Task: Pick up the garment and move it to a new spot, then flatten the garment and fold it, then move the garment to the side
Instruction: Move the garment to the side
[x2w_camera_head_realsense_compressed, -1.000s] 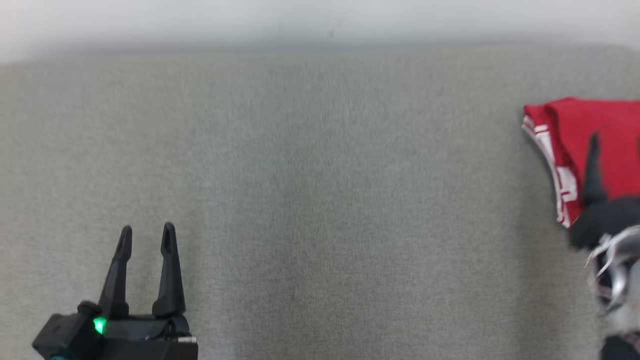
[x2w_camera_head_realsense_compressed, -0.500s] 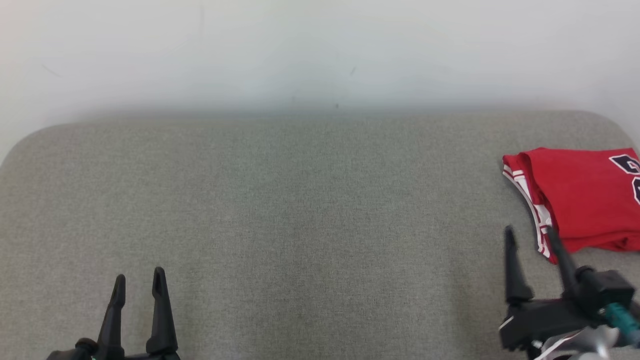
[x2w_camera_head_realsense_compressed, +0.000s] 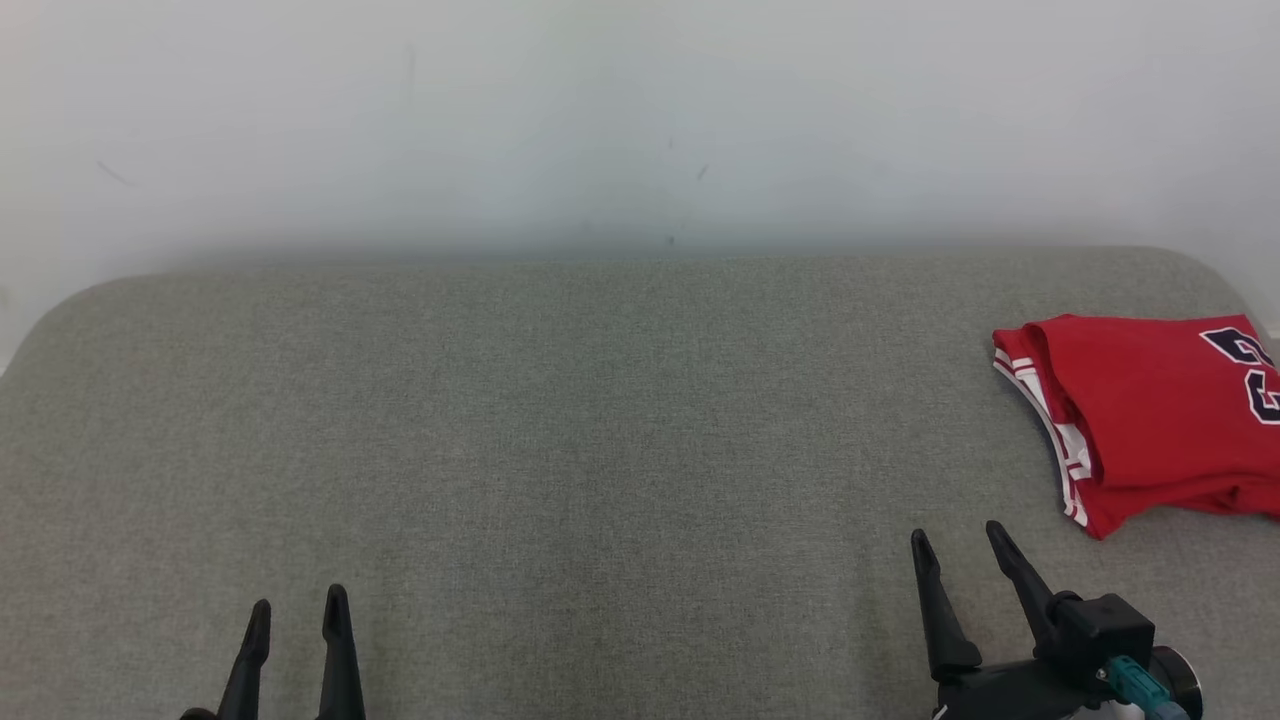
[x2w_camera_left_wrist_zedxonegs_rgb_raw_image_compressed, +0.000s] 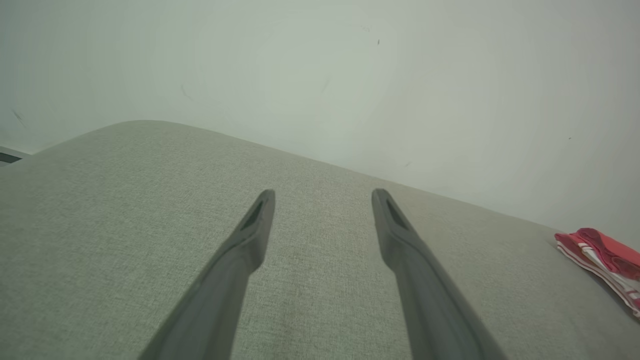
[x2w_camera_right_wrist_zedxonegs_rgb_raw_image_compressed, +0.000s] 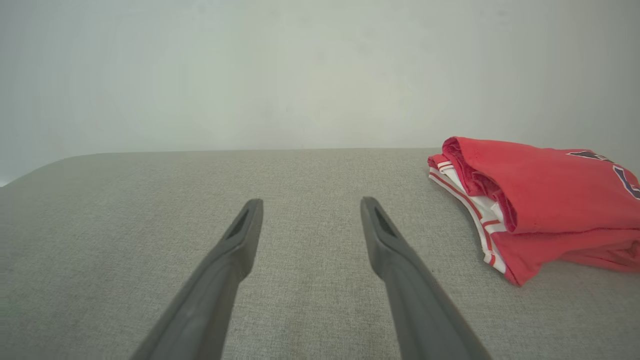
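The folded red sleeveless jersey, with white-and-red striped trim and dark numerals, lay at the far right of the grey-green woven fabric surface. It sat close to the rounded right-hand corner, with its stacked striped edges facing the middle of the surface. It looked light, soft and limp, with no stiffness of its own. Lifted by a single point it would likely sag and let the fold fall open, and the smooth sports cloth might let the layers slide over one another. The sounder hold seemed to be a pinch through all the layers at the thick folded edge beside the trim. Taking two corners with both arms would also keep the bundle in shape. Nothing about it looked fragile.

The right jaws stood spread wide and held nothing. Their two long dark fingers rose from the lower right of the head view, apart from the jersey, which lay ahead of them and off to their right. In the right wrist view the jersey sat to the right of the fingers' line, not between them. The left jaws were likewise spread and empty, their fingers at the lower left, well apart from the cloth. In the left wrist view the jersey showed as a red sliver at the right edge.
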